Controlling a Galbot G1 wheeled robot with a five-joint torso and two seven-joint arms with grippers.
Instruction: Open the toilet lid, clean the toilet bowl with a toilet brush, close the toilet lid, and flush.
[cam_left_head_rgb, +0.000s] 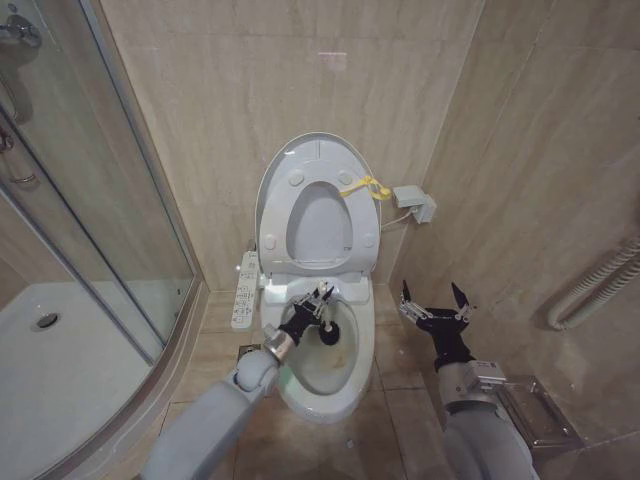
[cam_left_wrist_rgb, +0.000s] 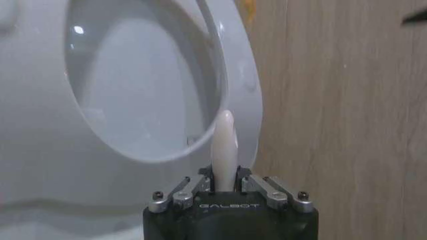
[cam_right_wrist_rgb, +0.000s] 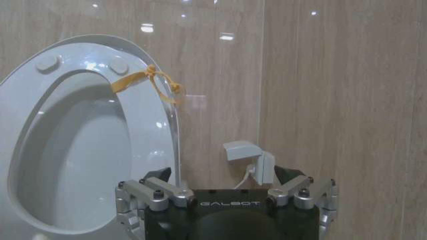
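At far left stands the glass shower enclosure (cam_left_head_rgb: 90, 230), with the white shower tray (cam_left_head_rgb: 60, 370) beneath it. The control panel (cam_left_head_rgb: 243, 290) sits on the side of the toilet bowl (cam_left_head_rgb: 325, 385), facing the shower.

At centre, the toilet lid (cam_left_head_rgb: 275, 185) and seat (cam_left_head_rgb: 300, 225) stand upright against the wall, the yellow strap (cam_left_head_rgb: 365, 187) hanging at the lid's edge. The left gripper (cam_left_head_rgb: 318, 303) is over the open bowl, its fingers clamped on the thin white handle of the toilet brush (cam_left_wrist_rgb: 223, 145); the dark bristle head sits low in the bowl, near the yellowish staining.

At right, the right gripper (cam_left_head_rgb: 434, 302) hangs beside the bowl, near the tiled wall, its fingers spread wide and holding nothing. A small white wall box (cam_left_head_rgb: 414, 203) is mounted above it.

Risk assessment: the handle is thin and glossy, so side load during scrubbing could likely twist or slip it within the fingers. A wide stroke could also knock the upright seat forward onto the left arm.
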